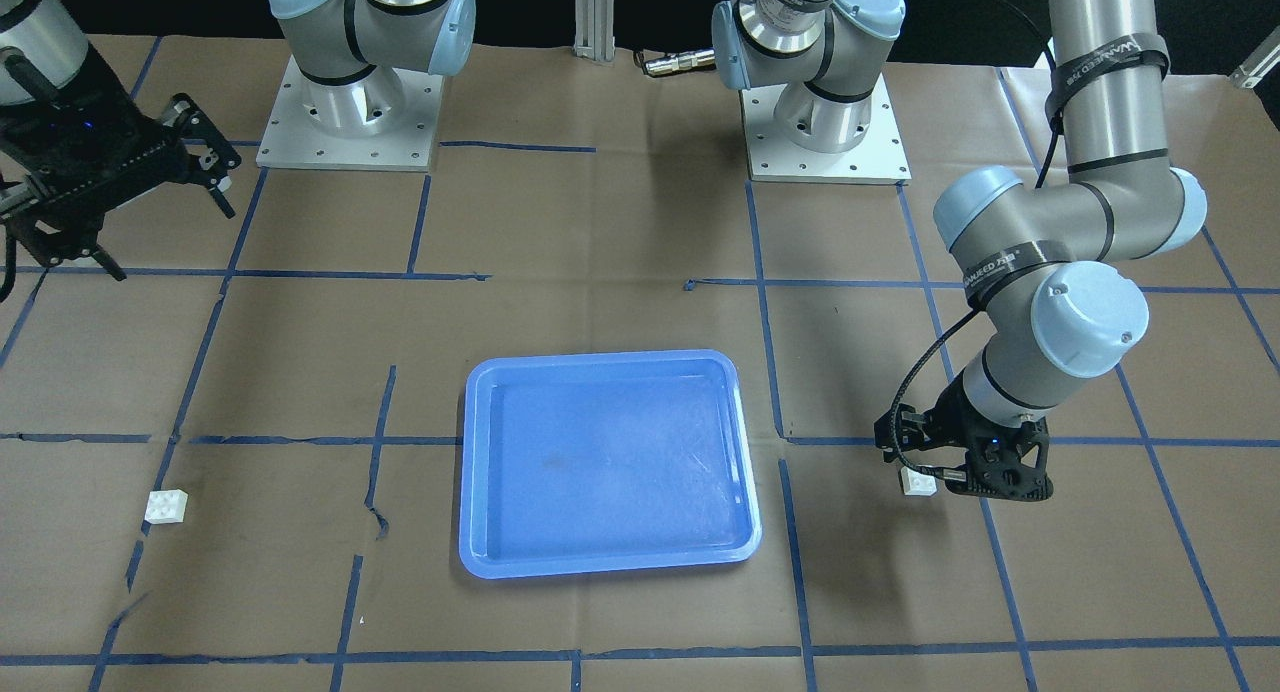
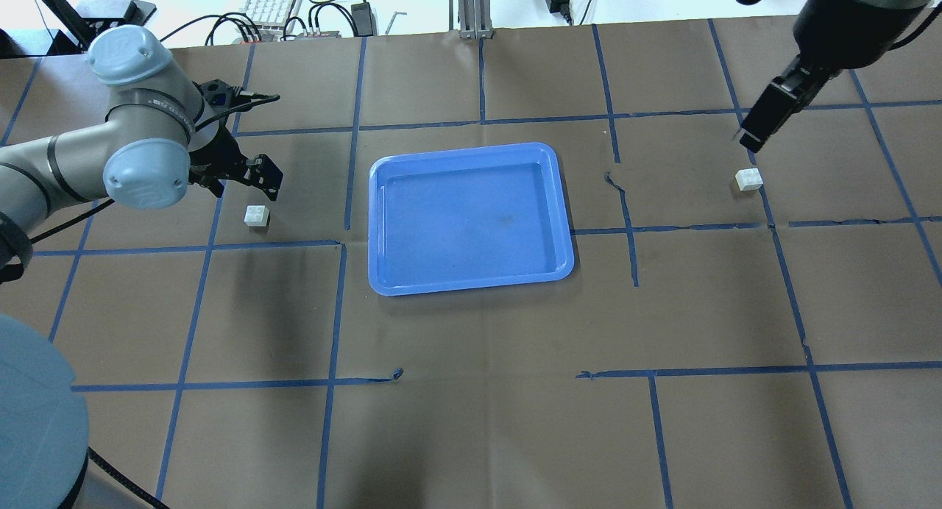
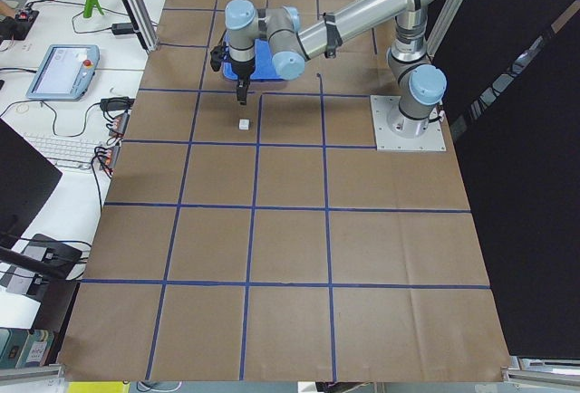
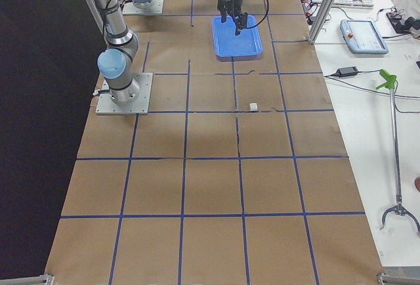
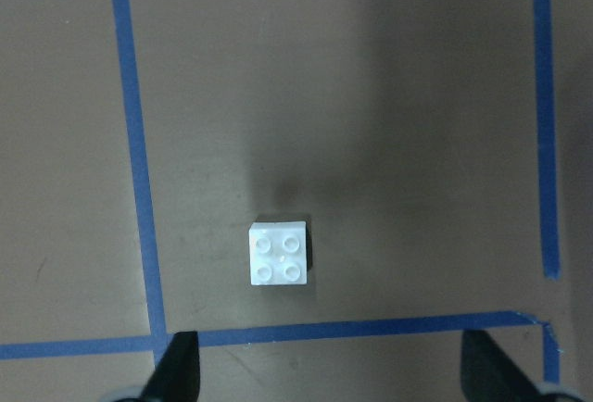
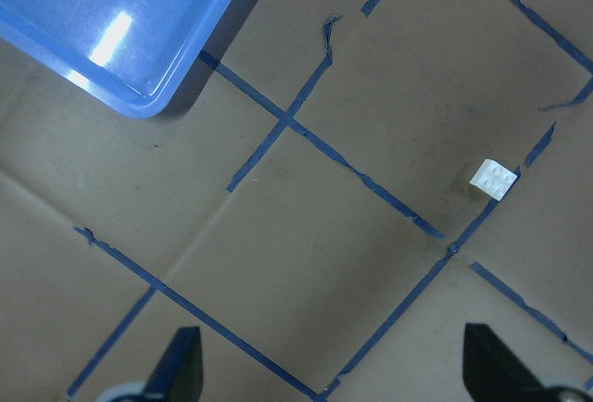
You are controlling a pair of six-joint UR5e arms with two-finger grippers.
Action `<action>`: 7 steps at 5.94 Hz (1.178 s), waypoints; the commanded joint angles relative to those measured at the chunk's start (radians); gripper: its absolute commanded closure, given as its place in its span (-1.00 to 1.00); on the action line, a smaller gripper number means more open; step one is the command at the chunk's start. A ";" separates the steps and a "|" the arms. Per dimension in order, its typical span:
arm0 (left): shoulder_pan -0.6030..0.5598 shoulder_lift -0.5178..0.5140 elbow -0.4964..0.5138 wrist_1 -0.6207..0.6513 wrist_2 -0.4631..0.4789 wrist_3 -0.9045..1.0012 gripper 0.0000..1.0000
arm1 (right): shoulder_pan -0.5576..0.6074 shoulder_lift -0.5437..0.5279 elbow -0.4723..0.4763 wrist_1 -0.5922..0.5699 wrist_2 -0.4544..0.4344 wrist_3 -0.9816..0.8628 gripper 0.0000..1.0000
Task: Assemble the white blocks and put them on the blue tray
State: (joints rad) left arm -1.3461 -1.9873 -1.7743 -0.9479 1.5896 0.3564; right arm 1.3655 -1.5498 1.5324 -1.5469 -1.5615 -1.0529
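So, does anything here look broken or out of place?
Only wear. The blue tape has a frayed end beside the blue tray, and the tray floor shows a faint dark smudge. The left white block and right white block sit flat, studs up, apart on the paper.

- The counter (image 2: 471, 421) is covered in brown paper, with a grid of blue tape (image 2: 441, 124), broken in places.
- The blue tray (image 2: 471, 215) lies flat near the middle.
- The left white block (image 2: 257, 215) and the right white block (image 2: 749, 179) lie studs up, well apart, either side of the tray.
- The right base plate (image 1: 300, 147) and the left base plate (image 1: 780, 162) sit along the robot's edge.
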 commanded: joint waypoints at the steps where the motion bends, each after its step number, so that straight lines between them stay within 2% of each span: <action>1: 0.001 -0.063 -0.025 0.037 0.004 0.030 -0.99 | -0.122 0.031 -0.001 -0.001 0.008 -0.598 -1.00; 2: 0.002 -0.064 -0.034 0.043 0.006 0.030 -0.98 | -0.178 0.054 -0.004 -0.025 0.008 -0.877 -1.00; 3: 0.005 -0.064 -0.024 0.043 0.006 0.032 -0.81 | -0.227 0.082 -0.005 -0.091 0.011 -1.068 -0.99; 4: 0.011 -0.064 -0.025 0.043 0.006 0.030 -0.43 | -0.241 0.118 -0.008 -0.100 0.015 -1.163 -0.99; 5: 0.012 -0.064 -0.025 0.044 0.006 0.029 -0.30 | -0.271 0.138 -0.002 -0.102 0.122 -1.176 -0.99; 7: 0.012 -0.067 -0.019 0.044 0.007 0.027 -0.29 | -0.359 0.280 -0.003 -0.104 0.329 -1.205 -0.99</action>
State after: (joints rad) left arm -1.3348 -2.0527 -1.7971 -0.9036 1.5964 0.3847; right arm 1.0514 -1.3443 1.5299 -1.6489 -1.3349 -2.2349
